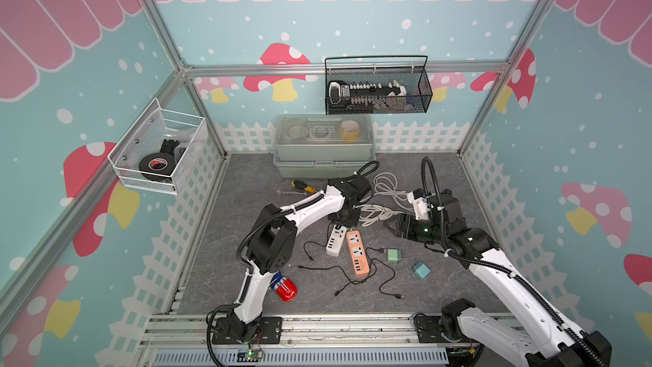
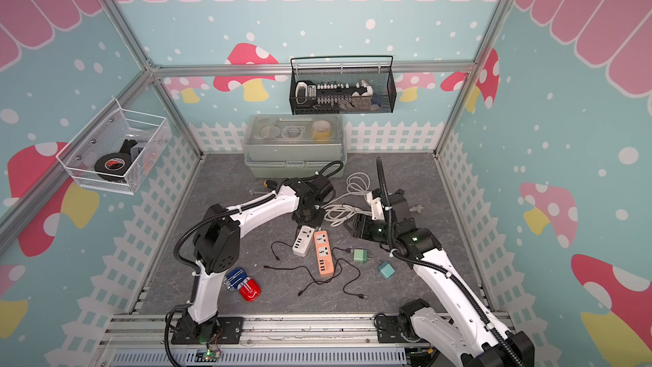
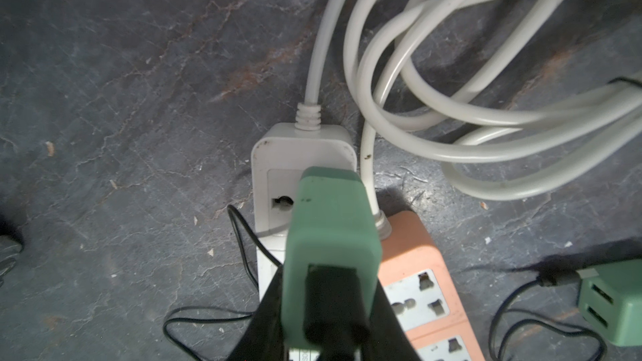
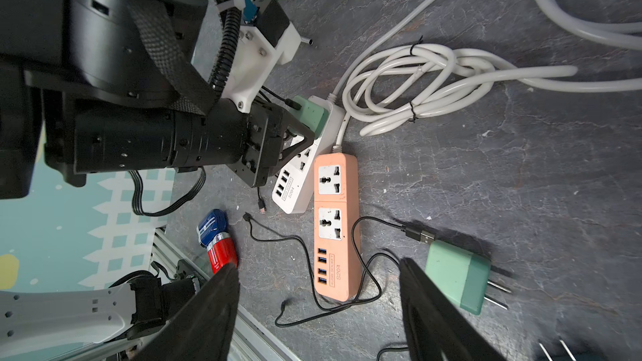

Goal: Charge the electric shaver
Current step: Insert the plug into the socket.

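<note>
L gripper (image 3: 328, 314) clamped on mint-green cube charging adapter (image 3: 330, 223) (black cable (image 3: 333, 303) in it), over a socket of white plastic power strip (image 3: 278, 158). R gripper (image 4: 318, 267) jaws apart, empty. Red-and-blue electric shaver (image 1: 286, 289) lies on grey floor (image 1: 441, 277) by base of L arm (image 1: 252, 291).

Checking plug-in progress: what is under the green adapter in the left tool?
The white power strip, one socket hole showing beside the green adapter. The adapter covers its prongs and the other holes; seating cannot be judged.
</note>
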`<state>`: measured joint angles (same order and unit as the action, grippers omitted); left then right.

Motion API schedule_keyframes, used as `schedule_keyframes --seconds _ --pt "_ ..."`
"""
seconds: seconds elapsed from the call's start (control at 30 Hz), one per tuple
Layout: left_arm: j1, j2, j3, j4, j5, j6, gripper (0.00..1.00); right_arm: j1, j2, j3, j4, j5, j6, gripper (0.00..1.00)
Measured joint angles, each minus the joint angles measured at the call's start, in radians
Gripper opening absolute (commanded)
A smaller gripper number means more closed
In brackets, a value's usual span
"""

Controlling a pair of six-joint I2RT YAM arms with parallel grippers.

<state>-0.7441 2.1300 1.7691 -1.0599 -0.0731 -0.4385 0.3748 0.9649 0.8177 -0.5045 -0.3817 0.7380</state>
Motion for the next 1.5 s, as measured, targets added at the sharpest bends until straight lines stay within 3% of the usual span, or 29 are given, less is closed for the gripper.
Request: schedule_keyframes --seconds 0.4,0.8,1.43,1.5 --pt "0.005 0.020 0.022 -0.038 0.025 0.002 0.00 0.000 0.018 0.000 0.013 0.000 0.000 0.71" --pt "0.026 0.114 0.200 -0.201 0.064 0.043 0.00 0.000 0.016 -0.008 0.020 0.000 0.008 0.71" --pt "0.044 0.212 0.359 -0.357 0.119 0.050 0.00 0.000 0.007 -0.013 0.021 -0.001 0.013 0.71" --pt "0.044 0.214 0.364 -0.361 0.119 0.050 0.13 0.000 0.006 -0.014 0.020 -0.001 0.015 0.71"
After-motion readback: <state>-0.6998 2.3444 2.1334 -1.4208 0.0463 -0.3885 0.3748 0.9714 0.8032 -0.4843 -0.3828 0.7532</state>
